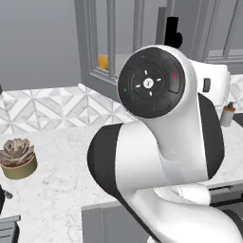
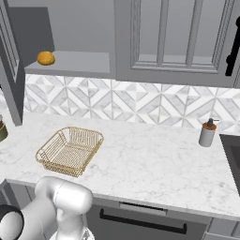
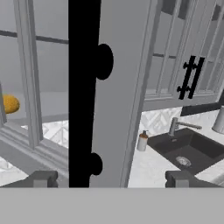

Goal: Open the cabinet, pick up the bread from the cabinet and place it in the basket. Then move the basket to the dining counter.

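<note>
Gripper: your gripper [image 3: 111,178] stands wide open, holding nothing — its two dark fingertips [image 3: 40,178] sit at either side of the hand view, with the black bar handle [image 3: 83,87] rising between them but touching neither.

Cabinet: the cabinet [image 2: 70,65] is open; you see its glass-paned door [image 3: 30,87] swung out, close in front of the hand, the handle running up the door's frame.

Bread: the bread [image 2: 46,58] lies on the cabinet's bottom shelf, toward the left end. From the hand you see it through the door's glass [image 3: 9,104], left of the handle and beyond the door, well apart from the gripper. The left base view shows it as an orange spot behind the glass [image 1: 103,61].

Basket: the basket [image 2: 70,150] stands upright on the counter [image 2: 154,164], below the bread and nearer the counter's front edge — nothing lies in it.

Counter: white marble with grey veining, backed by a patterned tile backsplash [image 2: 140,101]. A soap dispenser [image 2: 206,133] stands toward its right end, beside a dark sink [image 3: 186,148] with a tap. A potted succulent [image 1: 18,157] sits at the left end.

Room: grey wall cabinets with glass-paned doors [image 2: 178,37] hang to the right of the open one, black handles on them; grey drawer fronts run below the counter.
</note>
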